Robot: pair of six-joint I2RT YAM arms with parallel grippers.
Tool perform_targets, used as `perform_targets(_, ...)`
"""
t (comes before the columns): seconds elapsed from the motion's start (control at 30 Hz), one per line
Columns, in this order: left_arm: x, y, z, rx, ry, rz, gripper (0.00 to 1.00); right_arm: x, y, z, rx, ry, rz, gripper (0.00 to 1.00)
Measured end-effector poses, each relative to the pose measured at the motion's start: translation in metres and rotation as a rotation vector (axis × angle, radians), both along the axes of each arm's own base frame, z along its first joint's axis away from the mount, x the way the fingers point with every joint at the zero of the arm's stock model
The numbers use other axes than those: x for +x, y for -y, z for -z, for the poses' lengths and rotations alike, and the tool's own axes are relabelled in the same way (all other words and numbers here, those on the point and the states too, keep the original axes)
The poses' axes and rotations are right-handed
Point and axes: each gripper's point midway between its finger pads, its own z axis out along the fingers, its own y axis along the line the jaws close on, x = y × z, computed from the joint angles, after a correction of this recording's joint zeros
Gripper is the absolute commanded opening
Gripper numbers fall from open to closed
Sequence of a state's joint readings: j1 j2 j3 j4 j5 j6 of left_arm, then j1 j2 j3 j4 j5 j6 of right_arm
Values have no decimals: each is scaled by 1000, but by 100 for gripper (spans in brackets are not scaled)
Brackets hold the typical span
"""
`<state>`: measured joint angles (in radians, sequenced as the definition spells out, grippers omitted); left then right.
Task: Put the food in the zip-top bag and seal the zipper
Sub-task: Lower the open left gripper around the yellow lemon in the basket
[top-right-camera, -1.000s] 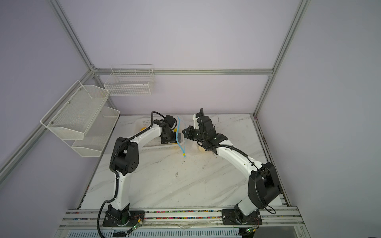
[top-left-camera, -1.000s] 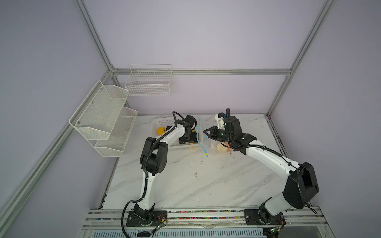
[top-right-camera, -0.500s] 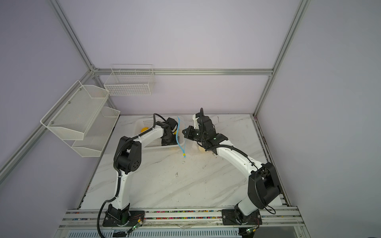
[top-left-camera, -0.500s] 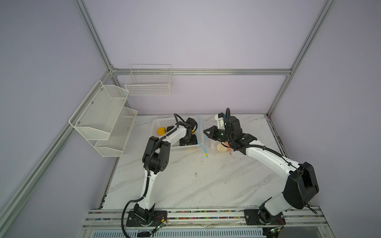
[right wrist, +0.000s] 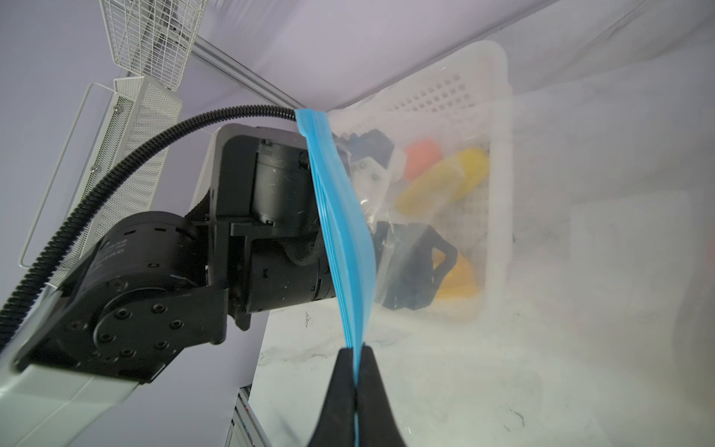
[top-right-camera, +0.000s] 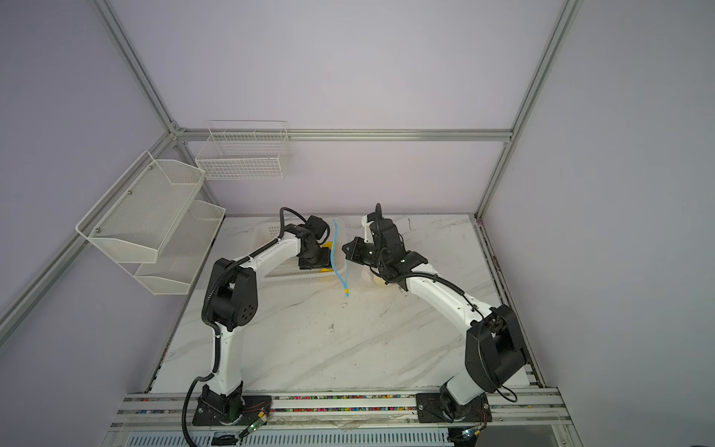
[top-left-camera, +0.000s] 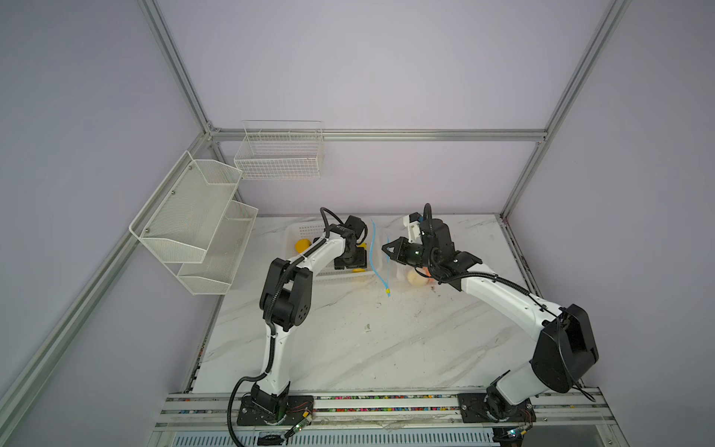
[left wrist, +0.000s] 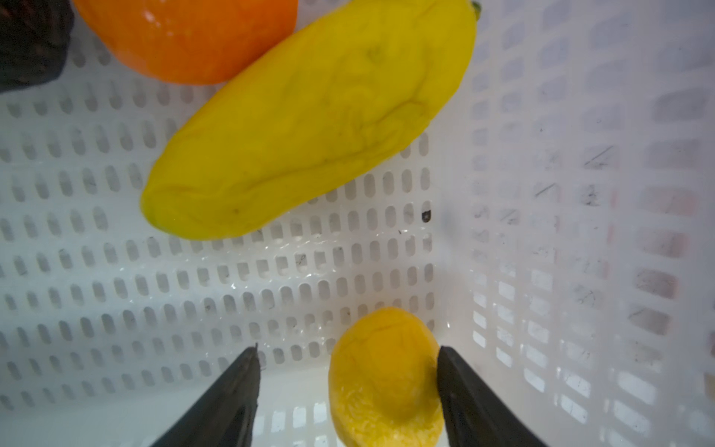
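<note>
Marble table (top-left-camera: 348, 340): carries everything.
White basket (left wrist: 580, 193): holds a long yellow fruit (left wrist: 309, 127), an orange (left wrist: 185, 35), a dark piece (left wrist: 27, 42) and a small yellow fruit (left wrist: 383, 379).
Clear bag (right wrist: 580, 271): just beside the basket, with a cream piece (top-left-camera: 414, 278) inside.
Blue zipper (right wrist: 340, 232): lifted, pinched in the closed right gripper (right wrist: 355, 360).
Left gripper (left wrist: 347, 350): inside the basket, jaws apart around the small yellow fruit, one finger touching it.
</note>
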<state>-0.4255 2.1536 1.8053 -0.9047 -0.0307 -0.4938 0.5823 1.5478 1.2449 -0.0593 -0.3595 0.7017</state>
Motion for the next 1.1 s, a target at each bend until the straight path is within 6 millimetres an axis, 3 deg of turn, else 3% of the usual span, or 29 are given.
perform_targets(0.2,-4,1,4,-6,-17,4,87,0,0,0,0,0,0,0)
perform_targets(0.43,-8,2,9,-11,-30,10,91,0,0,0,0,1,-1,0)
perform_targets(0.77,-21,-3,27,12,-73,21,75,1,-2,5,-3,-9,-6,0)
perform_targets(1.1,-24,-5,30,21,-80,36,64,2,-4,14,-10,-27,-14,0)
